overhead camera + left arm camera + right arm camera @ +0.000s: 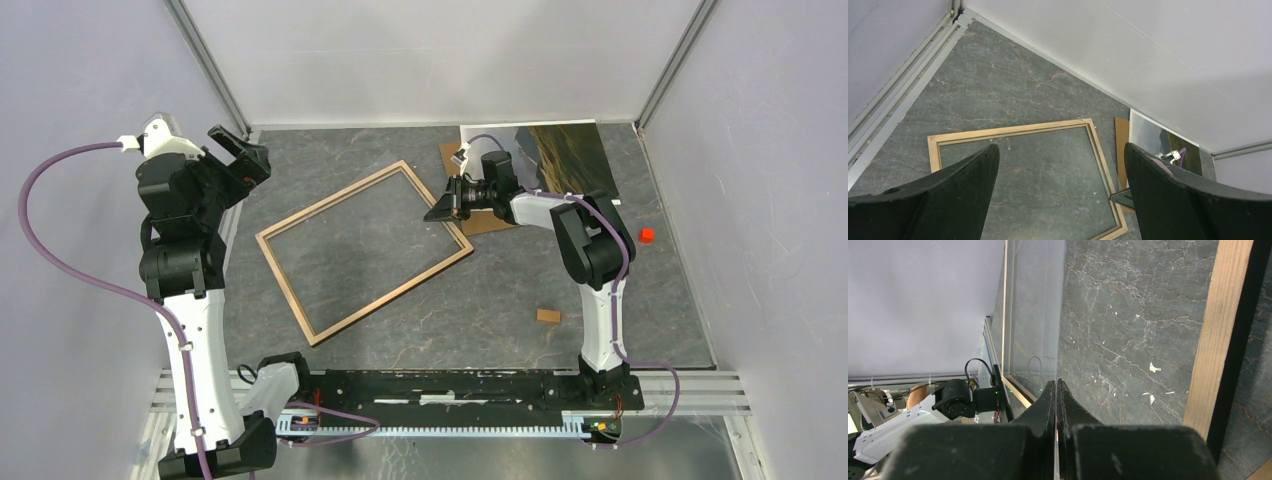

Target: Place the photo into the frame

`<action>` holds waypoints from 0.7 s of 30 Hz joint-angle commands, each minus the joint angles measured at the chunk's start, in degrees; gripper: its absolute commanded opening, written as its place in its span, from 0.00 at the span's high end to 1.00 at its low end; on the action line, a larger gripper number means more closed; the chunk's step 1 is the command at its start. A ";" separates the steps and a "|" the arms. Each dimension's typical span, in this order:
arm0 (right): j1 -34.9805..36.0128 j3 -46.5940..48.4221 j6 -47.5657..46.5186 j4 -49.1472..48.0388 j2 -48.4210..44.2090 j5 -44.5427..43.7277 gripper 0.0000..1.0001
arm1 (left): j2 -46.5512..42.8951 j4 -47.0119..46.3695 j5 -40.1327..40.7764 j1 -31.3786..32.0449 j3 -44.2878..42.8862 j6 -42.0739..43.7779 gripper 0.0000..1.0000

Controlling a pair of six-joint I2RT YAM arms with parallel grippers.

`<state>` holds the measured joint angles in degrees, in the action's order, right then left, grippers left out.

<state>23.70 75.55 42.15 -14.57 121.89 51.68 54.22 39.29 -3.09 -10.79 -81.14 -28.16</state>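
Grey marbled tabletop, closed in by pale walls, carries everything. The right gripper (1056,386) has its jaws pressed together. Its tips grip the clear pane's edge, just inside the nearest rim of the frame (1218,340). I judge this a pose for holding the clear pane over the frame. The frame lies flat, light wood showing, and spreads away from those tips.

Behind the wrist, a brown backing board (490,222) lies under the arm. Farther back, the photo (565,150) rests flat by the far wall, just behind the right gripper and held by neither gripper, so the insertion has not begun.

Across the frame, the left gripper (1060,150) hangs high with its jaws wide apart, looking down on the pane. It is probably parked there to stay clear.
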 commanded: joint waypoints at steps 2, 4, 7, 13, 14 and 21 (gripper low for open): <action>-0.34 2.32 -0.23 -2.50 -0.16 -1.00 1.00 | -0.71 -1.06 -0.09 0.08 -0.33 1.66 0.00; -0.38 2.71 -0.79 -1.63 -0.17 -1.23 1.00 | -0.64 -1.11 -0.10 0.14 -0.35 1.73 0.00; -0.34 3.46 -1.68 -0.37 0.06 -1.19 1.00 | -0.62 -1.21 -0.07 0.06 -0.18 1.75 0.00; -0.46 3.83 -2.96 1.29 -0.39 -1.58 1.00 | -0.57 -1.20 0.03 0.12 -0.17 2.08 0.00; -0.42 3.82 -2.99 1.44 -0.36 -1.58 1.00 | -0.67 -1.19 0.09 0.05 -0.18 2.06 0.00; -0.42 5.23 -4.69 3.77 0.42 -0.24 1.00 | -0.83 -1.13 0.16 0.09 -0.18 2.22 0.00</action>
<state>23.51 77.28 39.94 -11.25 121.89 50.46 54.22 39.29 -3.09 -10.79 -81.14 -28.14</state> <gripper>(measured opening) 0.006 0.996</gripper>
